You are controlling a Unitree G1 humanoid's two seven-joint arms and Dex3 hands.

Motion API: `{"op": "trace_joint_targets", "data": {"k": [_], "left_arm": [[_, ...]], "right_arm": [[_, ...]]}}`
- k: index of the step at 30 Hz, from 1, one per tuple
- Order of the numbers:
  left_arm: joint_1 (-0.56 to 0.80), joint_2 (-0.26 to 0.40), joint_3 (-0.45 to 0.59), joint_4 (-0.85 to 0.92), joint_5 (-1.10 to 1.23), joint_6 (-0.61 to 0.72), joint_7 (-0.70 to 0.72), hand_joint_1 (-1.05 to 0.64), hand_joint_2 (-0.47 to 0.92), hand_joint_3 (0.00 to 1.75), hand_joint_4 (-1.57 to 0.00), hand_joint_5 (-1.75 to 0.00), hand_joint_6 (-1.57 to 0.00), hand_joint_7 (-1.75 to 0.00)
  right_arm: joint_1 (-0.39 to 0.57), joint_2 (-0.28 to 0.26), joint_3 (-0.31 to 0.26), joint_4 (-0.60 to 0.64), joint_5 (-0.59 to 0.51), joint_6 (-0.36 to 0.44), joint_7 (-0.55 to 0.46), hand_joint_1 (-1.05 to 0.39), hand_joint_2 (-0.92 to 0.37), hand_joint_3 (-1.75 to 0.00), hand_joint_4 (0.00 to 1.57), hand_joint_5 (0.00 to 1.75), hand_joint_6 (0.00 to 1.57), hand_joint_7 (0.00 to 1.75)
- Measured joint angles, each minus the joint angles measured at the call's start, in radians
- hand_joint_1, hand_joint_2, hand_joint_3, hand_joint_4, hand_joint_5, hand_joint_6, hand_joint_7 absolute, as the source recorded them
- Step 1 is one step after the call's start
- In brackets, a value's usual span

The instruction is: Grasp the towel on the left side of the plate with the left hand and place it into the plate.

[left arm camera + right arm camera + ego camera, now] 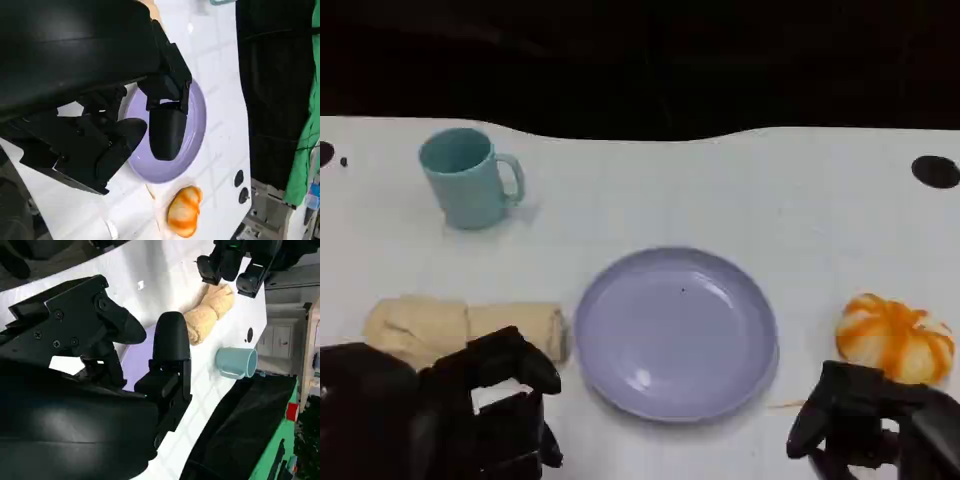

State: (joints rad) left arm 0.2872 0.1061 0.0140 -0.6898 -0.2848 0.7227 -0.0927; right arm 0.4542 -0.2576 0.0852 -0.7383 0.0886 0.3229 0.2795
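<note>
1. at the far left of the white table point(740, 190), a light blue mug point(468, 178) stands upright, handle toward the plate side, well apart from everything else.
2. nearer the front edge, the rolled beige towel point(460, 328) lies on its side just left of the plate, not in it.
3. the left hand point(485, 400) sits at the towel's near side with fingers nearly closed, grasping nothing; whether a fingertip touches the cloth cannot be told.
4. the lavender plate point(676, 332) sits mid-table with nothing on it.
5. an orange-and-white striped pumpkin-shaped object point(895, 337) rests to the right of the plate, apart from its rim.
6. the right hand point(865, 415) is just in front of that object, fingers nearly closed, holding nothing.
</note>
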Motion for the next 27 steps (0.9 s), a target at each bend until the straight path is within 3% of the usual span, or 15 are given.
{"op": "trace_joint_targets", "data": {"k": [27], "left_arm": [[0.004,0.017,-0.026,0.001,0.023,-0.031,0.0,-0.04,0.49,1.35,-0.78,-1.75,-0.7,-1.61]], "right_arm": [[0.007,-0.004,0.0,-0.002,-0.001,-0.004,0.0,0.01,-0.59,-1.13,0.71,1.75,0.6,1.48]]}}
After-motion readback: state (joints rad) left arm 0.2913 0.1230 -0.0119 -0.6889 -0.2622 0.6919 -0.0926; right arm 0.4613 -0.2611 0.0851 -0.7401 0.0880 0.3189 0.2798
